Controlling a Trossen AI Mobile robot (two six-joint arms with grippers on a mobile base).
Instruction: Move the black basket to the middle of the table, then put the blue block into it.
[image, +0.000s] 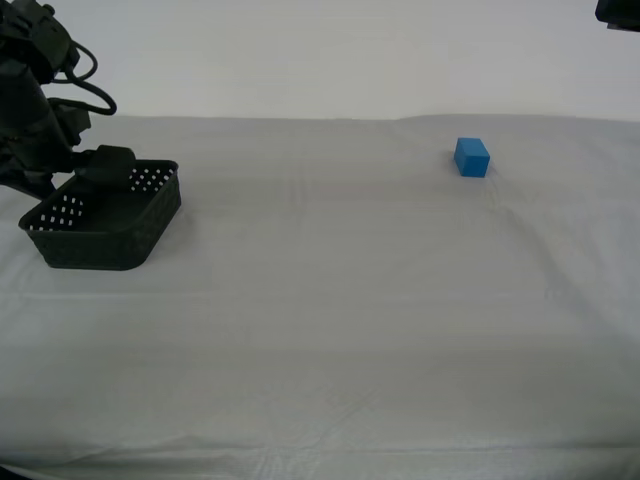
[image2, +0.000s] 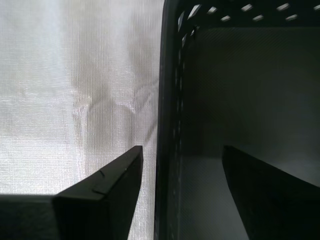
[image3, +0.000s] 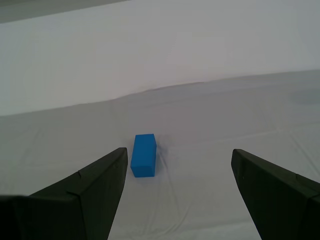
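Observation:
The black basket (image: 110, 225) sits on the table (image: 350, 320) at the exterior view's left. My second gripper (image: 105, 165) is at its far rim. In the second wrist view the second gripper (image2: 181, 150) is open and straddles one perforated basket wall (image2: 167, 100), one finger outside and one inside, with gaps on both sides. The blue block (image: 472, 157) lies alone at the far right of the cloth. In the first wrist view my first gripper (image3: 178, 151) is open and empty, held above and well back from the block (image3: 144, 155).
A dark part of an arm (image: 620, 10) shows at the exterior view's top right corner. A pale wall stands behind the table's far edge. Bare wrinkled cloth lies between the basket and the block and along the front.

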